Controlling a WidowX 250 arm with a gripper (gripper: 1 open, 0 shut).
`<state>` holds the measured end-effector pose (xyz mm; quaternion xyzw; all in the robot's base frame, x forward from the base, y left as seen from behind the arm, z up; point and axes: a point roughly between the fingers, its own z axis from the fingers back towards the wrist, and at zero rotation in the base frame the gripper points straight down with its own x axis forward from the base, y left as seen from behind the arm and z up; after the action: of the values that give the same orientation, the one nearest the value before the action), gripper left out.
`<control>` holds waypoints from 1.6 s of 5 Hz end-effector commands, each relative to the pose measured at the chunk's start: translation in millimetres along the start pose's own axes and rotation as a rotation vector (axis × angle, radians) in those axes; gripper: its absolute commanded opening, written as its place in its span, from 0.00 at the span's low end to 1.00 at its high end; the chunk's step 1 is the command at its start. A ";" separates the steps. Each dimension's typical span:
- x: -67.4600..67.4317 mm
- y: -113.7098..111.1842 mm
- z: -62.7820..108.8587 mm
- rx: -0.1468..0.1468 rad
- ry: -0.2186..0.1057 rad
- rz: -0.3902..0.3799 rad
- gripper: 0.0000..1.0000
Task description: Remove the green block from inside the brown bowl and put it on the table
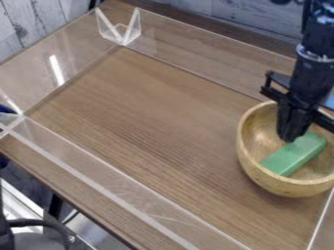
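Observation:
The light-tan brown bowl [259, 156] sits at the right of the table [144, 117]. Inside it lies the green block [300, 154], a flat bar slanting toward the bowl's right side. My gripper [287, 136] points straight down into the bowl, its dark fingers pressed together and shut. The tips hang just above the block's upper-left end; I cannot tell whether they touch it. Nothing is held between the fingers.
Low clear acrylic walls [78, 156] edge the tabletop. A clear triangular bracket [117, 26] stands at the back left corner. The bowl lies close to the right wall and the table's front right edge.

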<state>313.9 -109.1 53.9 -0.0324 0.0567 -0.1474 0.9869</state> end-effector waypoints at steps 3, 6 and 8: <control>5.3 -6.5 -12.7 -0.013 -0.002 -0.033 0.00; 2.8 -10.9 -33.3 -0.024 0.033 -0.051 0.00; -2.6 -19.0 -40.9 -0.033 0.041 -0.079 0.00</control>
<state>309.4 -117.7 20.4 -0.0400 0.0694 -0.1682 0.9825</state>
